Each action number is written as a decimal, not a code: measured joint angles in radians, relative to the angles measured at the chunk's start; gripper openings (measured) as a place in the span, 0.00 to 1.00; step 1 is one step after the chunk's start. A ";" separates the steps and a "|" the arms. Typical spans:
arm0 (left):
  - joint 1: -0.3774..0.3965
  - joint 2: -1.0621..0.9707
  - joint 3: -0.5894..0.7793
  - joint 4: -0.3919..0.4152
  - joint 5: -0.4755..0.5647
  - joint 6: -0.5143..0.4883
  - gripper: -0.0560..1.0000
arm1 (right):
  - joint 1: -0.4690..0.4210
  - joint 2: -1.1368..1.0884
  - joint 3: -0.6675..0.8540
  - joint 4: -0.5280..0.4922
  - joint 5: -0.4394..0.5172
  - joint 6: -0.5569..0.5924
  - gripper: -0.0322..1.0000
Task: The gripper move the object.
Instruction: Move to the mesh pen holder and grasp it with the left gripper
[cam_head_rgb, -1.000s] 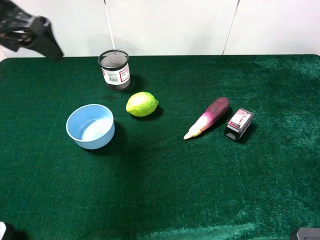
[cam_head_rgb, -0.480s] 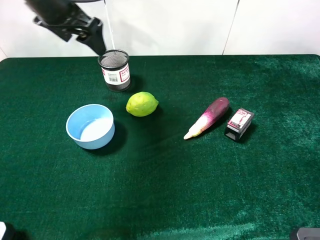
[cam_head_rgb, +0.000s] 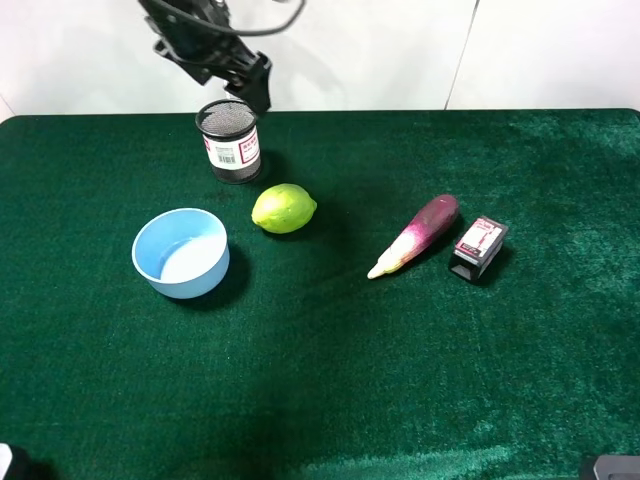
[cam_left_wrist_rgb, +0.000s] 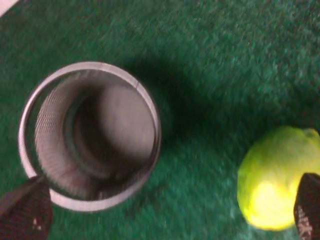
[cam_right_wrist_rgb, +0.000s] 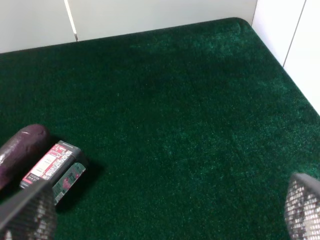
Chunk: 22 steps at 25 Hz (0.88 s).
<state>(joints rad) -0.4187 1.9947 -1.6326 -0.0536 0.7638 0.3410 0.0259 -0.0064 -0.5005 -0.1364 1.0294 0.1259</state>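
Observation:
The black wire-mesh cup (cam_head_rgb: 230, 141) with a white, red-printed label stands upright at the back left of the green cloth. My left gripper (cam_head_rgb: 250, 85) hovers just above and behind its rim, not touching it. In the left wrist view I look down into the cup (cam_left_wrist_rgb: 90, 135); the left gripper (cam_left_wrist_rgb: 165, 210) is open and empty, with one fingertip (cam_left_wrist_rgb: 25, 210) beside the cup's rim and the other by the lime. My right gripper (cam_right_wrist_rgb: 165, 210) is open and empty, high over the cloth at the right.
A lime (cam_head_rgb: 284, 208) lies just in front and right of the cup, and shows in the left wrist view (cam_left_wrist_rgb: 272, 185). A light blue bowl (cam_head_rgb: 181, 252) stands front left. A purple-white vegetable (cam_head_rgb: 415, 235) and a small black box (cam_head_rgb: 478, 246) lie to the right.
My left gripper has swung from the far left edge rightward along the back to just above the mesh cup. The objects have not moved.

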 joint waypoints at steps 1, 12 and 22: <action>-0.003 0.023 -0.015 -0.001 -0.004 0.005 0.98 | 0.000 0.000 0.000 0.000 0.000 0.000 0.70; -0.013 0.201 -0.098 -0.010 -0.060 0.015 0.97 | 0.000 0.000 0.000 0.000 0.000 0.000 0.70; -0.013 0.273 -0.099 -0.025 -0.084 0.031 0.94 | 0.000 0.000 0.000 0.000 0.000 0.000 0.70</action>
<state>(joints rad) -0.4317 2.2673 -1.7319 -0.0783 0.6799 0.3724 0.0259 -0.0064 -0.5005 -0.1364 1.0294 0.1259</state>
